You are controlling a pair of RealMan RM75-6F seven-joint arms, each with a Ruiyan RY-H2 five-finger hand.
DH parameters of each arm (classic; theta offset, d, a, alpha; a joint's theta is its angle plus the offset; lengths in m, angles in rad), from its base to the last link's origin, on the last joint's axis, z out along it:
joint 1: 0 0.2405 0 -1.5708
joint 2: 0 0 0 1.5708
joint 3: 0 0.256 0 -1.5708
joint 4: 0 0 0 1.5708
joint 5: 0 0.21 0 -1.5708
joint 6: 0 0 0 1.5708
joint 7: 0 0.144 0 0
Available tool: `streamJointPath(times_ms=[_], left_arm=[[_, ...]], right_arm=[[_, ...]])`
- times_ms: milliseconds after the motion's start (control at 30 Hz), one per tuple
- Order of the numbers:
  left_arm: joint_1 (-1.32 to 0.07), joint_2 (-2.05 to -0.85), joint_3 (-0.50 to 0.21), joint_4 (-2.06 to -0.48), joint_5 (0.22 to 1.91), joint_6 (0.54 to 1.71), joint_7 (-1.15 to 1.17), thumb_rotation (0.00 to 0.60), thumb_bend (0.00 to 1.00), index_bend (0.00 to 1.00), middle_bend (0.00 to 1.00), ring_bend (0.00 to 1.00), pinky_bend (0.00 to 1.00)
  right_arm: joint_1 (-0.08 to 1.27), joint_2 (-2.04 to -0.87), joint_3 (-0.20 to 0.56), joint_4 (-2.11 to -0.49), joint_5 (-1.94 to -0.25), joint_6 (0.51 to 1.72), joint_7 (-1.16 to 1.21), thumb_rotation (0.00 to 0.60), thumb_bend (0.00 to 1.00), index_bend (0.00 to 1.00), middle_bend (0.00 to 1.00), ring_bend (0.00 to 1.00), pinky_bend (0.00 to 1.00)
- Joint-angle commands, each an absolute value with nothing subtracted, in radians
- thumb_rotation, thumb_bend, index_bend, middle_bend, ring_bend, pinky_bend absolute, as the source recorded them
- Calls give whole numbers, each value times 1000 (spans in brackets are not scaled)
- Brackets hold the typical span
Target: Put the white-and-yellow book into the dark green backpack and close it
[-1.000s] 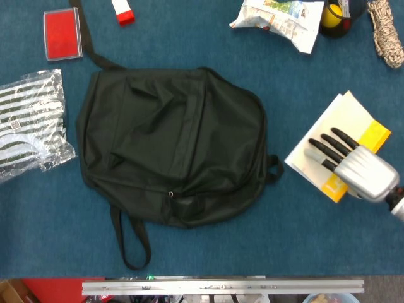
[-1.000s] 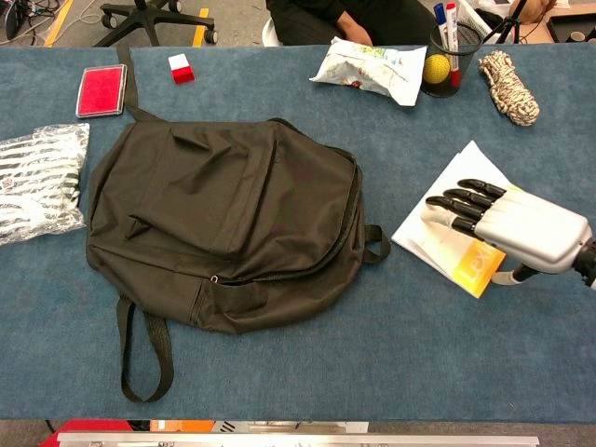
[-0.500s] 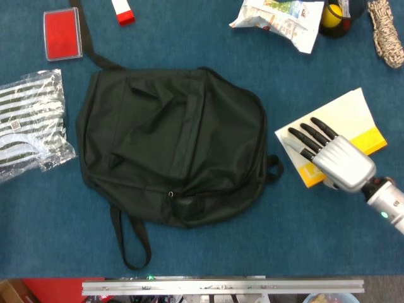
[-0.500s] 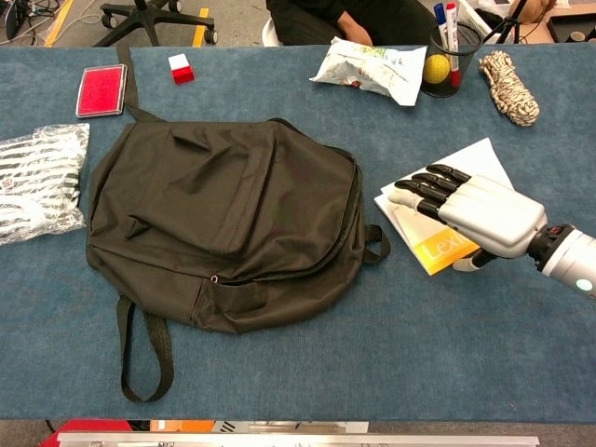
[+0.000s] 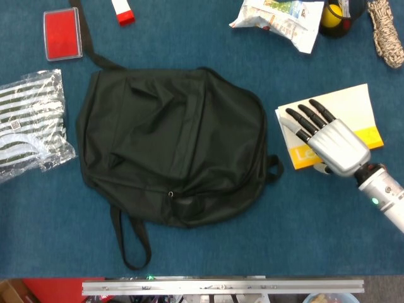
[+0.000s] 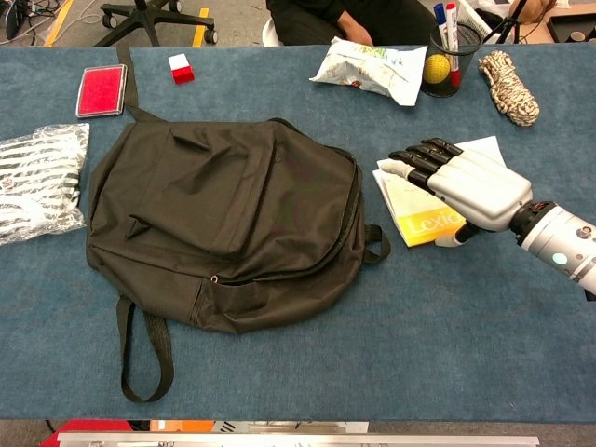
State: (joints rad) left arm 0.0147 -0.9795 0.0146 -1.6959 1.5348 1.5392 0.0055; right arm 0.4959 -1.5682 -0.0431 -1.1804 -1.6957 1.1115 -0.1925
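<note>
The dark green backpack (image 5: 170, 145) (image 6: 223, 214) lies flat in the middle of the blue table. Its zip looks open, with the pull (image 5: 170, 194) near its front edge. The white-and-yellow book (image 5: 350, 107) (image 6: 414, 209) lies just right of the backpack, its yellow band toward me. My right hand (image 5: 328, 139) (image 6: 470, 186) holds the book. Its dark fingers stretch flat across the cover and its thumb (image 6: 452, 239) sits at the book's near edge. The left hand shows in neither view.
A red case (image 5: 62, 33) and a striped plastic packet (image 5: 28, 123) lie at the left. A red-and-white block (image 5: 123, 11), a snack bag (image 5: 281, 16), a pen cup with a yellow ball (image 5: 334, 16) and a rope bundle (image 5: 386, 28) line the back edge.
My right hand has moved left toward the backpack and turned the book with it. The book now lies squarer to the table and closer to the bag.
</note>
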Motion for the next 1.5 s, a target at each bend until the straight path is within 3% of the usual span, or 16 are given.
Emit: streamJointPath(times_ms=[33, 267, 500, 833, 1000, 1500], left_arm=[[13, -980, 15, -1696, 1534, 1535, 8, 600, 215, 347, 349, 328, 269], [8, -979, 16, -1697, 1538, 1529, 13, 600, 215, 347, 349, 328, 269], [6, -985, 22, -1699, 1549, 1526, 25, 600, 215, 347, 349, 328, 269], [16, -982, 23, -1705, 1544, 1539, 16, 600, 215, 347, 349, 328, 269], [19, -980, 20, -1706, 1542, 1545, 9, 600, 215, 347, 349, 328, 269], [19, -976, 18, -1710, 1539, 1545, 9, 600, 215, 347, 349, 328, 268]], right_arm=[[487, -1535, -48, -1224, -1685, 1119, -194, 600, 21, 0, 67, 0, 29], [460, -1392, -72, -1375, -1623, 1085, -214, 600, 21, 0, 124, 4, 59], [473, -1292, -75, -1454, -1496, 948, -266, 600, 23, 0, 154, 36, 91], [518, -1324, -46, -1398, -1401, 835, -298, 600, 37, 0, 166, 48, 101], [540, -1338, -33, -1382, -1381, 806, -300, 600, 125, 0, 174, 60, 112], [550, -1367, -32, -1350, -1379, 823, -300, 600, 209, 0, 196, 89, 153]])
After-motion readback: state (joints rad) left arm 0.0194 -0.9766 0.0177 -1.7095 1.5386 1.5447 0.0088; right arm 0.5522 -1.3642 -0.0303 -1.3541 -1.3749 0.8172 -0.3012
